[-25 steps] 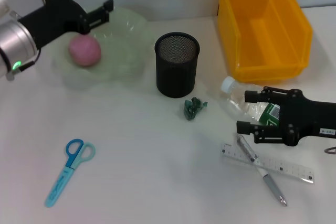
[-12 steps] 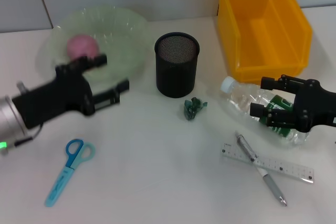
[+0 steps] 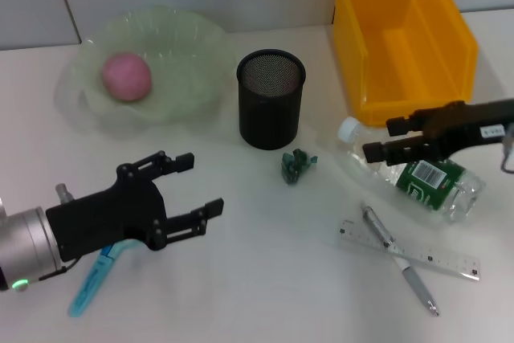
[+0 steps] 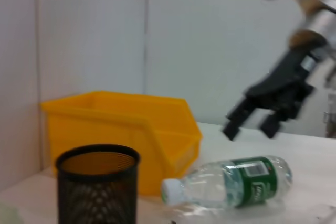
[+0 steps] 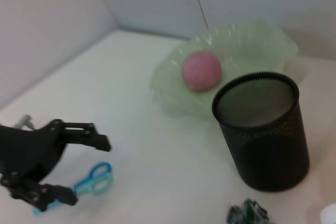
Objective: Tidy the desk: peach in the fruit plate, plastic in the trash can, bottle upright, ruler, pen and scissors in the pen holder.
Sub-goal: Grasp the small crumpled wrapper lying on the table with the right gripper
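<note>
One peach (image 3: 126, 77) sits in the fruit plate (image 3: 189, 78) (both hands, left hand (image 3: 189, 193), right hand (image 3: 384, 140), spread).

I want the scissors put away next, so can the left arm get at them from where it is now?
Probably yes. The left pincer is open and empty, directly above the scissors, with nothing else close by.

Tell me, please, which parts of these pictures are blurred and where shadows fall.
Head view: sharp overall; the black mesh pen holder throws only a faint shadow on the white desk. Left wrist view: the right gripper is smeared, and the lying bottle looks soft. Right wrist view: soft throughout, the left gripper and blue scissors blurred most.
</note>
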`<action>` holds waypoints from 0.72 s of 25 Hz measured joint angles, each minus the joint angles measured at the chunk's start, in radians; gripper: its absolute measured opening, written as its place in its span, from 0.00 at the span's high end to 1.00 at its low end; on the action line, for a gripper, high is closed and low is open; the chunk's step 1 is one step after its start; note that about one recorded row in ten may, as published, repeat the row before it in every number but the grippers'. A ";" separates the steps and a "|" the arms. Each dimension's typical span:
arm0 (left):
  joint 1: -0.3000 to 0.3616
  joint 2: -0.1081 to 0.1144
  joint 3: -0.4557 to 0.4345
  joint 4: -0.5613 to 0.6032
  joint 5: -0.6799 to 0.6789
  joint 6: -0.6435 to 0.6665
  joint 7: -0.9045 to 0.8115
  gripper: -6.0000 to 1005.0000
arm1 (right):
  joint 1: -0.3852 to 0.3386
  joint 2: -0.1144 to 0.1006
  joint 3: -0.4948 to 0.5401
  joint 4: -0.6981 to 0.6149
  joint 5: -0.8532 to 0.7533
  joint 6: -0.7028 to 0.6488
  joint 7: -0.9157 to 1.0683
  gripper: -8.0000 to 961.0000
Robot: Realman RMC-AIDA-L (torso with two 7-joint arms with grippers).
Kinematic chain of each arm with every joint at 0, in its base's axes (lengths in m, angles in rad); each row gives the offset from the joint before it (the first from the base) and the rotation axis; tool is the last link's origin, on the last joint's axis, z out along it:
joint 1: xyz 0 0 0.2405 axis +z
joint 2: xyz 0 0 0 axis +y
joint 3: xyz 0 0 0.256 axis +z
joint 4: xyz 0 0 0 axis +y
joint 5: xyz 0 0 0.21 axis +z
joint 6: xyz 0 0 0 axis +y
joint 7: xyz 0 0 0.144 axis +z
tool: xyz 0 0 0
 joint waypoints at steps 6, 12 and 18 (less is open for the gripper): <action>0.009 -0.001 0.015 0.004 0.045 0.019 0.005 0.21 | 0.098 -0.006 -0.121 -0.092 -0.158 0.002 0.254 0.14; 0.010 -0.002 0.047 0.001 0.048 0.018 0.005 0.21 | 0.224 -0.009 -0.130 -0.071 -0.301 -0.008 0.402 0.14; 0.009 0.000 0.077 0.001 0.048 0.015 0.010 0.21 | 0.291 -0.005 -0.144 0.031 -0.319 0.017 0.415 0.14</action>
